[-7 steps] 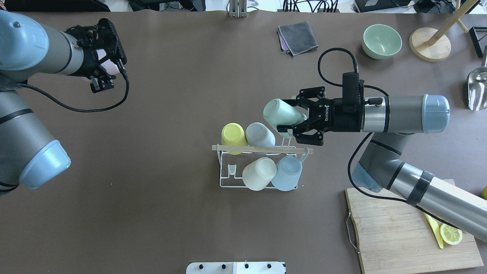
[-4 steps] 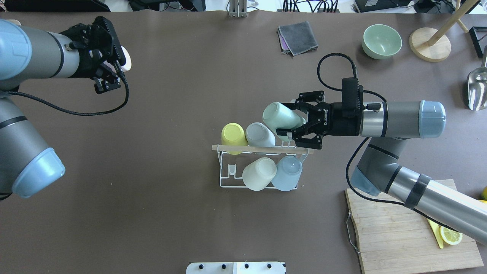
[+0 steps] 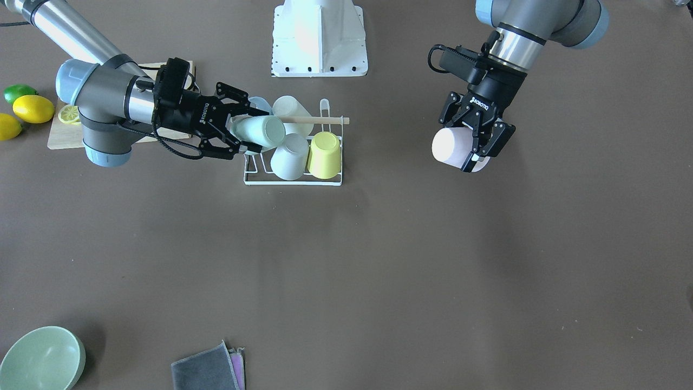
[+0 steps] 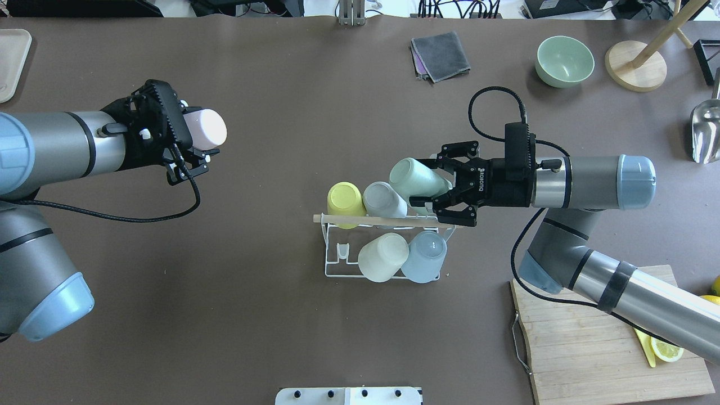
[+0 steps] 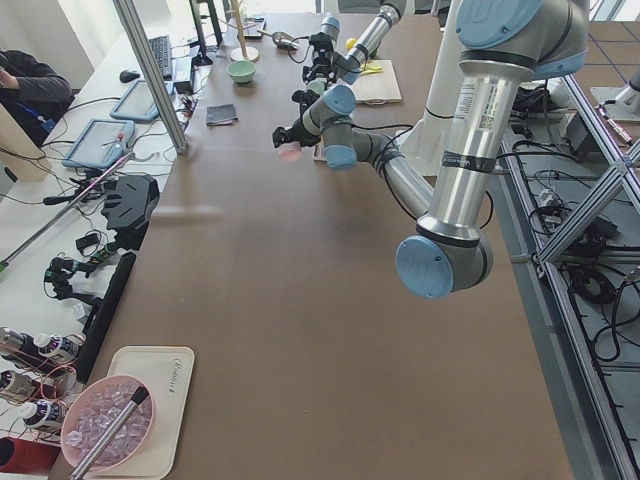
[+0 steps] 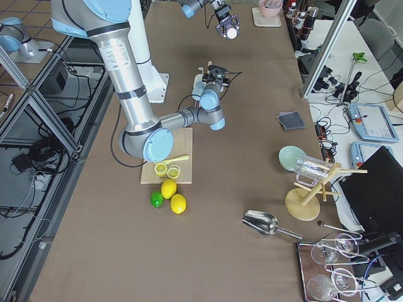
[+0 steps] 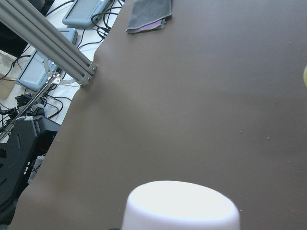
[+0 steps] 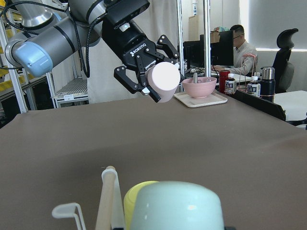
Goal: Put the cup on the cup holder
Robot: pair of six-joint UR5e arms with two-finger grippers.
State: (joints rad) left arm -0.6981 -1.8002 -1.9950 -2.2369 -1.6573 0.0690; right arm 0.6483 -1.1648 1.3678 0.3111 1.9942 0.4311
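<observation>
The cup holder [image 4: 337,264] is a white wire rack with a wooden rod handle [image 4: 388,221], mid-table; it also shows in the front view [image 3: 292,181]. It carries a yellow cup [image 4: 344,201], a grey-white cup [image 4: 383,199], a cream cup [image 4: 382,256] and a blue cup [image 4: 424,256], all upside down. My right gripper [image 4: 428,183] is shut on a mint green cup [image 4: 413,177], held tilted over the rack's far right corner. My left gripper [image 4: 192,135] is shut on a pink cup [image 4: 207,128], held in the air far to the rack's left.
A folded grey cloth [image 4: 440,55], a green bowl [image 4: 564,61] and a wooden stand [image 4: 635,64] lie at the back right. A metal scoop [image 4: 706,132] lies at the right edge. A cutting board [image 4: 590,349] with a lemon slice lies front right.
My left arm has swung toward the table's middle with the pink cup, now pointing toward the rack. My right gripper has eased the mint green cup slightly down toward the rack.
</observation>
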